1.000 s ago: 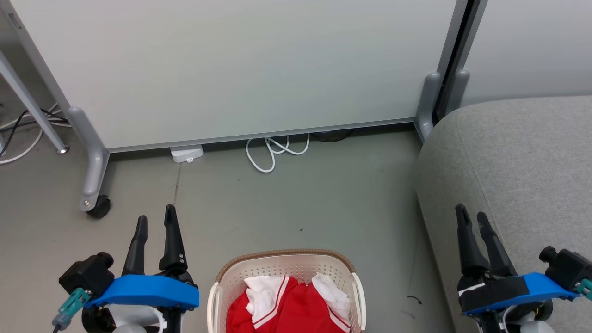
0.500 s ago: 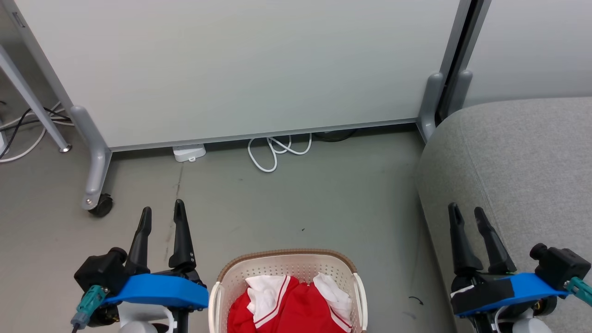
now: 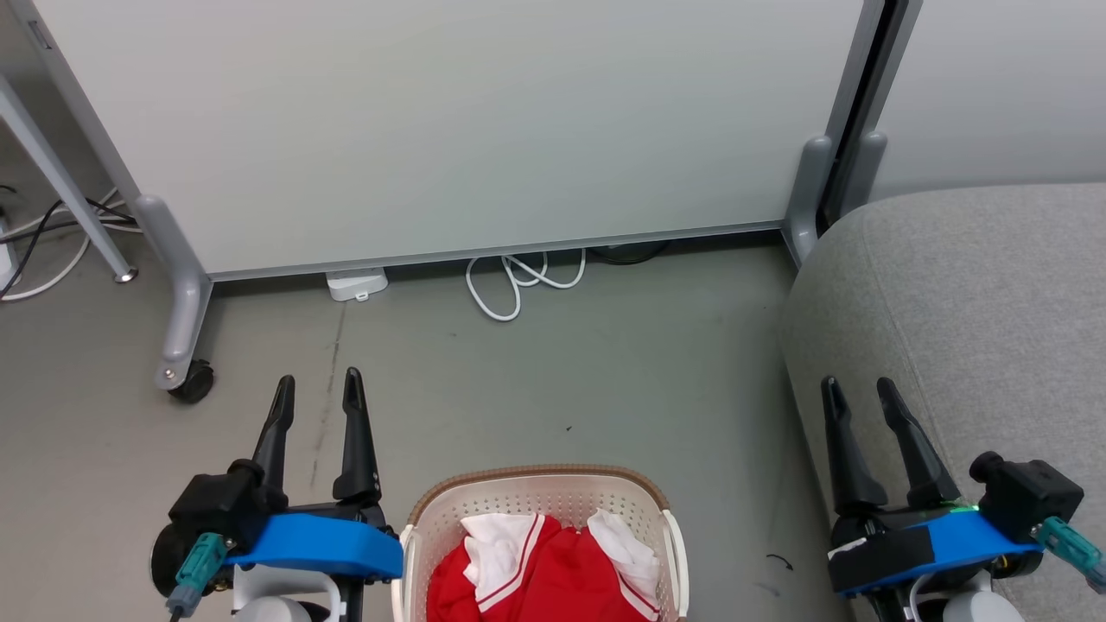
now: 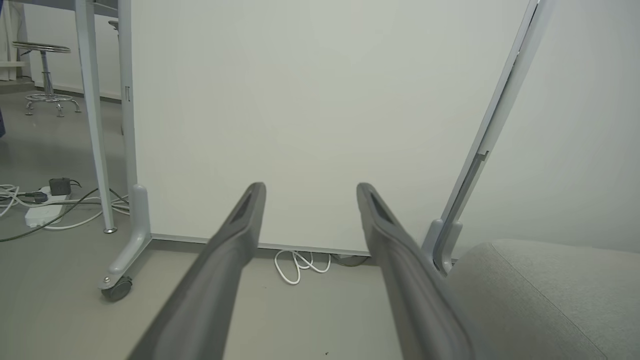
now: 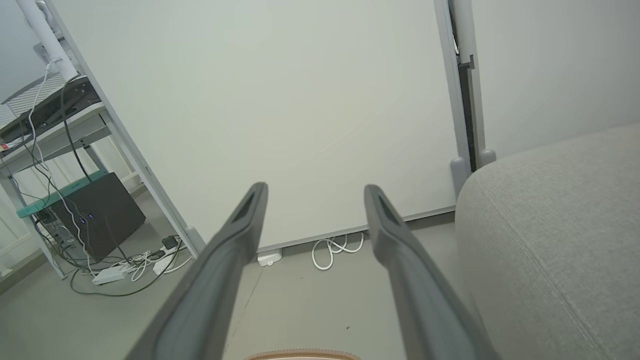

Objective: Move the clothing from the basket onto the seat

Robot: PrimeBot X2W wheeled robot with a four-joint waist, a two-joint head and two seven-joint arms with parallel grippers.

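As I judge it, nothing has been moved yet. The seat, on the right of the floor, is bare grey fabric as far as it is in view. The basket stands on the floor near the seat's rounded edge, with a strip of floor between them. The clothing lies heaped inside the basket, red with white parts, reaching from one side wall to the other. All the work is left: reach in, lift, and carry across.

The left gripper hovers over the floor just left of the basket, fingers spread wide and empty. The right gripper hovers by the seat's edge, equally wide and empty.

There is one seat and one basket. The single heap of clothing may be two garments, but the basket is cut off below, so I cannot tell. There are two grippers.
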